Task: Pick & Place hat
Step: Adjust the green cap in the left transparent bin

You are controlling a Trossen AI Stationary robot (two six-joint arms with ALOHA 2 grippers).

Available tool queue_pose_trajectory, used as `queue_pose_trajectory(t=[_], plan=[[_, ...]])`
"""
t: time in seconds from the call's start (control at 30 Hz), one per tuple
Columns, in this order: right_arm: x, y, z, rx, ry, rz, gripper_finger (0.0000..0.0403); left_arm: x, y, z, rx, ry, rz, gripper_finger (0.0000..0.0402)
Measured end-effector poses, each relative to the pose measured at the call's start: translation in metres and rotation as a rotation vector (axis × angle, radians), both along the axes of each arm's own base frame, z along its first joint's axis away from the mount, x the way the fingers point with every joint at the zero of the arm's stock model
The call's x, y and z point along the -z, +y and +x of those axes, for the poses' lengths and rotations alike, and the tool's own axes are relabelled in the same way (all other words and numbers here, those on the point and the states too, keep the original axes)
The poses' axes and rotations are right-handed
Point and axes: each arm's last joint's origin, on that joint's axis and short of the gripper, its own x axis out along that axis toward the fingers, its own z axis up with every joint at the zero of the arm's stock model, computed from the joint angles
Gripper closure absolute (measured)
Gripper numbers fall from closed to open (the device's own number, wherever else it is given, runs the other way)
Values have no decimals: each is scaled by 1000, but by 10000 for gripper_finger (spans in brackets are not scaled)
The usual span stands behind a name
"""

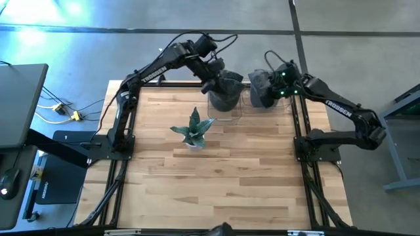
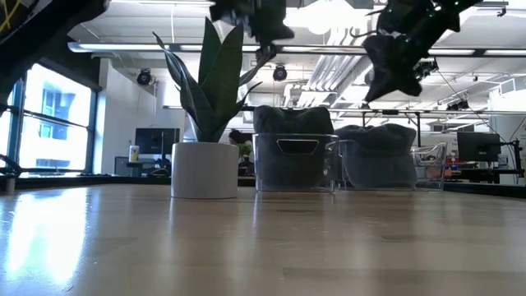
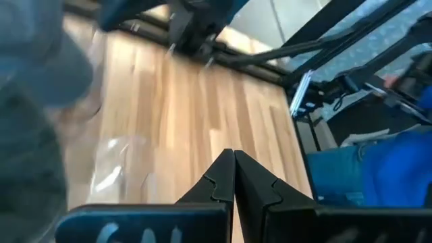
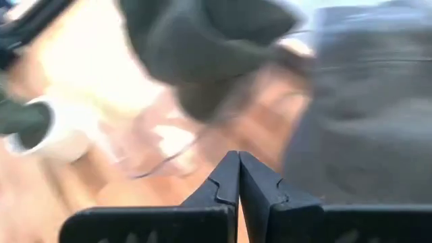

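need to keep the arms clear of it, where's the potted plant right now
In the high view the potted plant stands left of the table's centre toward the far edge, just nearer than and left of the clear bin holding dark hats.

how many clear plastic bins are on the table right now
2. One clear bin stands at the table's far edge just behind the potted plant, filled with dark fabric. The second bin sits right beside it, nearer the right arm, also holding dark fabric. None other shows.

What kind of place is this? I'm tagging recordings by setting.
Probably a robotics lab in an open-plan office: a wooden table with two arms on a metal frame, exposed ceiling pipes, and desks with monitors behind.
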Motion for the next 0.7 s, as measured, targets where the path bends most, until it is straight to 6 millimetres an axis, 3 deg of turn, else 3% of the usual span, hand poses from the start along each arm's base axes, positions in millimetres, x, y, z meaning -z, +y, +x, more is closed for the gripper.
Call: queue_pose_trajectory(t=[0.17, 0.3, 0.47, 0.7], plan=[[5, 4, 30, -144, -72, -2, 401, 44, 14, 10, 6, 166, -110, 402], [15, -1, 62, -206, -136, -51, 402, 63, 20, 15, -34, 253, -119, 401], [38, -16, 91, -191, -162, -73, 401, 73, 26, 26, -164, 318, 60, 402], [57, -33, 102, -5, -75, -187, 400, 73, 42, 22, -318, 348, 157, 402]])
